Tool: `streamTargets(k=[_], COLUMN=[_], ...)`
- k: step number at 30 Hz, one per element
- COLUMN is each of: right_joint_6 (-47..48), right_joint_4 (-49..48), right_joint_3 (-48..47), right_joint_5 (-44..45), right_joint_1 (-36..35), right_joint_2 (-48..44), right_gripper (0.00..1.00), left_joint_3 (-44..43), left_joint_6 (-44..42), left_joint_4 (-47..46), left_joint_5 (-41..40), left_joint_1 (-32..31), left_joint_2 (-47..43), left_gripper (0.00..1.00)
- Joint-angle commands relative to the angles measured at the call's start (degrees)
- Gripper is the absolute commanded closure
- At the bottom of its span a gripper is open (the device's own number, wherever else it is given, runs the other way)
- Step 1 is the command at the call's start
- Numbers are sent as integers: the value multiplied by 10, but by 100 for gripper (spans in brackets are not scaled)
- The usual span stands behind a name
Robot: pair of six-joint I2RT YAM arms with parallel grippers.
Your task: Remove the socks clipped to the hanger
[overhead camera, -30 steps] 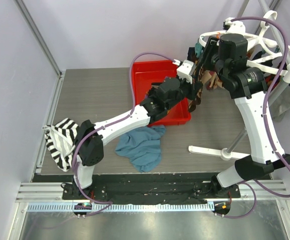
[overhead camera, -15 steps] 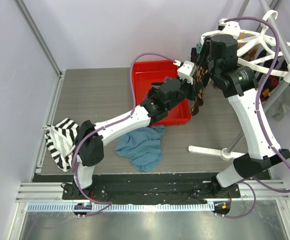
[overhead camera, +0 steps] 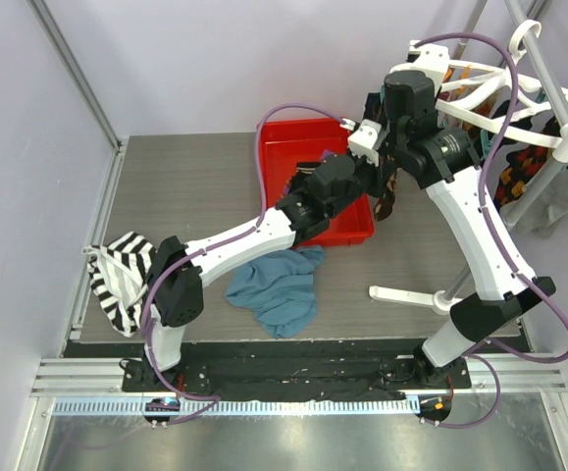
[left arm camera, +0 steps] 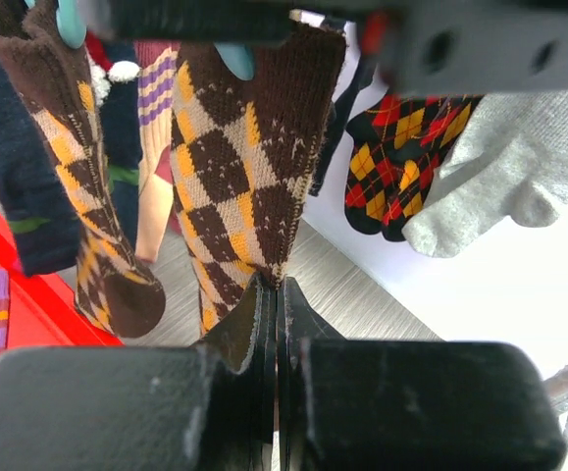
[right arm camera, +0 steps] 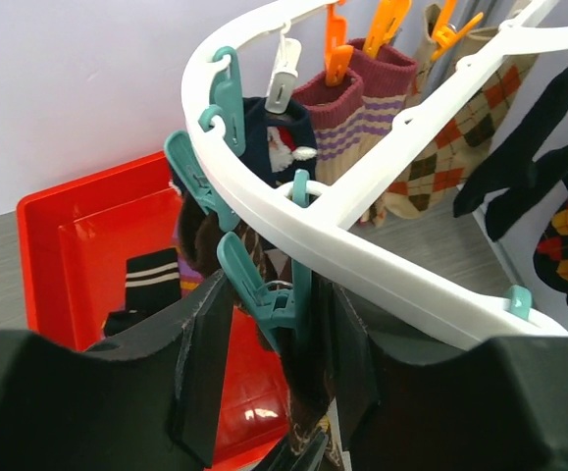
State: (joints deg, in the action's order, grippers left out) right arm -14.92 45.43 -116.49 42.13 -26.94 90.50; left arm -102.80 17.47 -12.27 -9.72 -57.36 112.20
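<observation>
Since a second ago the right arm has swung left along the hanger (right arm camera: 362,257), so its wrist head is nearer the red tray (right arm camera: 63,231). The white frame shifted left with it, and the left arm is about the same. The right gripper (right arm camera: 269,314) is closed in on a teal clip (right arm camera: 249,280) from both sides, and its flat black pads look pressed to it. The left gripper (left arm camera: 271,294) is clenched tight, tips meeting at the lower edge of the brown argyle sock (left arm camera: 254,147). I can't tell if any knit is pinched between them. The hanger is smooth white plastic with a curved rim and spokes, up at the table's far right, with orange clips (right arm camera: 389,18) and more teal ones dangling. The socks (right arm camera: 347,113) are clipped there by the cuffs: ribbed knit, purple stripes, diamond patterns, some dark, plus a plain grey sock (left arm camera: 504,162). The red tray is glossy hard plastic, and a black sock with white stripes (right arm camera: 144,280) lies in it. In the top view most socks are hidden behind the arms and the hanger is cut off at the right edge. In the left wrist view a blurred dark bar covers the top, cutting off the cuffs. What the teal clip bites is hidden by the fingers.
</observation>
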Motion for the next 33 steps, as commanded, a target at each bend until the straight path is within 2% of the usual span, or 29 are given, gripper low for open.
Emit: streamTargets(k=[1, 3, 4, 6, 7, 20, 33], right_joint_6=[6, 7, 8, 9, 9, 6, 7], right_joint_4=[-29, -33, -33, -36, -37, -42, -47], right_joint_3=[-18, -21, -23, -24, -24, -8, 14], right_joint_5=[53, 60, 65, 69, 67, 25, 2], right_joint_1=[-6, -7, -7, -7, -7, -6, -5], right_joint_2=[5, 7, 6, 6, 6, -23, -54], right_gripper=[57, 63, 74, 89, 99, 99, 99], left_joint_3=[-13, -14, -15, -17, -16, 78, 75], left_joint_6=[-10, -10, -11, -11, -10, 16, 91], left_joint_4=[-35, -34, -32, -30, -28, -20, 71], left_joint_5=[-13, -13, -13, -15, -18, -53, -99], left_joint_1=[-6, -5, -5, -5, -6, 18, 118], left_joint_2=[-15, -14, -14, -13, -14, -37, -66], left_gripper=[100, 100, 100, 100, 100, 100, 100])
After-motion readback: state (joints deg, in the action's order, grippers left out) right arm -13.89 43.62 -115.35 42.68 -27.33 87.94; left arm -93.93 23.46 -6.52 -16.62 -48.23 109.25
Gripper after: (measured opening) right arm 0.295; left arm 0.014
